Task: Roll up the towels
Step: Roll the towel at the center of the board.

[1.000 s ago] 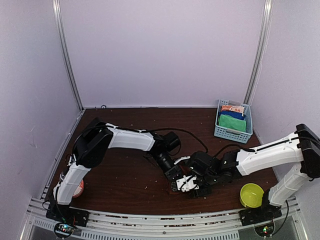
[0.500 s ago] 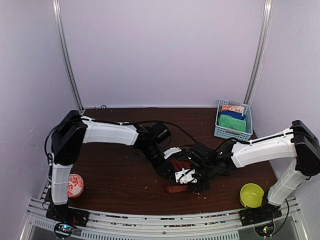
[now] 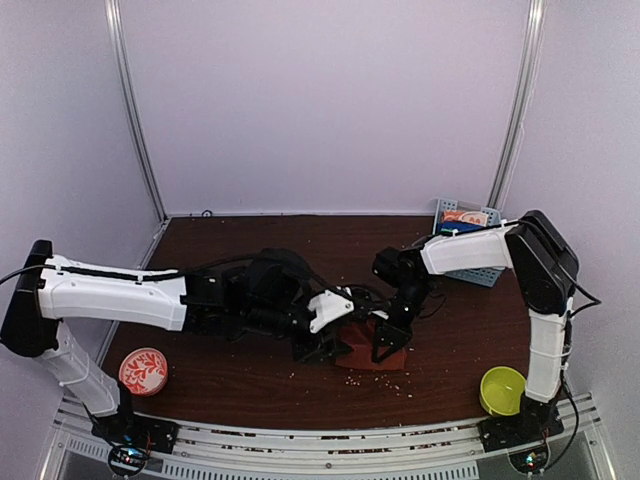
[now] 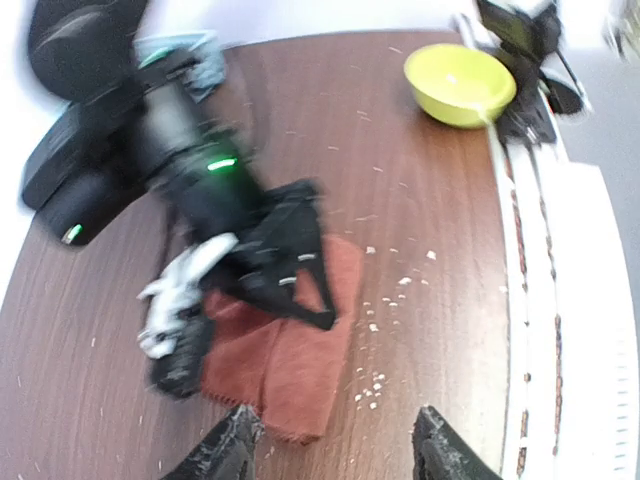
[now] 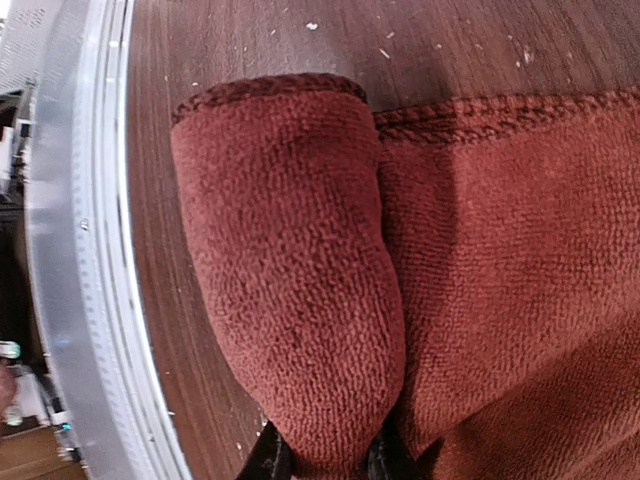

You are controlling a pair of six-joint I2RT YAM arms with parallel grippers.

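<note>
**Item: rust-red towel**. Location: middle of the dark table, towards the near rail, between the two grippers. Condition: partly bundled. In the right wrist view one hemmed edge is turned over into a plump fold lying against the flatter remainder. It is not a tight roll.

**Item: right gripper**. Reaches in from the far right and points down onto the towel. Its fingers are pressed together on the turned-over fold, pinching it. Judged purpose: to hold the fold so the started roll does not fall open.

**Item: left gripper**. Sits just left of the towel with its fingers spread and nothing between them. The towel's loose edge lies just ahead of it. Judged purpose: free to take a new hold on the slack cloth.

**Item: green towel.** Not identifiable. The basket at far right is mostly hidden behind the right arm.

**Sundries:**
- yellow-green bowl, near right
- red patterned dish, near left
- pale crumbs scattered beside the towel

**Status:** judged roughly midway on this towel.
</note>
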